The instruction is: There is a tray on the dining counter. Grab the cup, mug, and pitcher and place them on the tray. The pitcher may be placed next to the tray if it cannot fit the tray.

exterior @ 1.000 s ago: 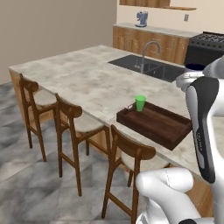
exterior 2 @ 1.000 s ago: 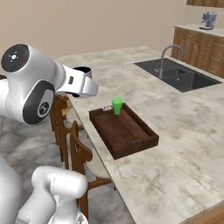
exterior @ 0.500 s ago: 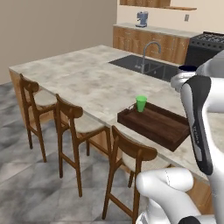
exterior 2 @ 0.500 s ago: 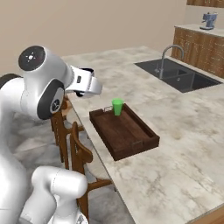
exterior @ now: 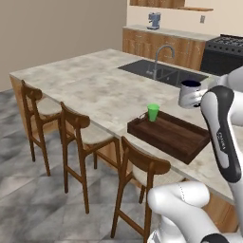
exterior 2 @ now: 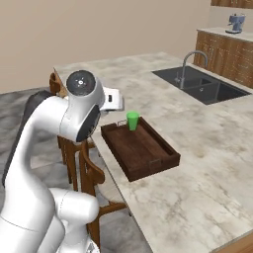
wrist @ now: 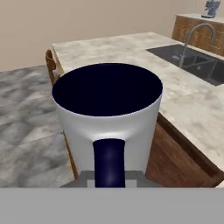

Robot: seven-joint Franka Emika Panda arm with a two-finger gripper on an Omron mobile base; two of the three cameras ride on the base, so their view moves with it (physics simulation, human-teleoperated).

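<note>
One mug point(wrist: 108, 127) clamped in pincer point(wrist: 109, 175), above tray point(exterior: 168, 137)

White, navy-lined mug point(wrist: 108, 127), green cup point(exterior: 153, 112), dark brown tray point(exterior: 169, 136).

Even, soft rendered light, faint shadows, no glare; all views slightly blurred.

The arm swung from the tray's point(exterior: 170, 135) near side toward its far side, carrying the mug point(exterior: 189, 94) toward the tray
</note>
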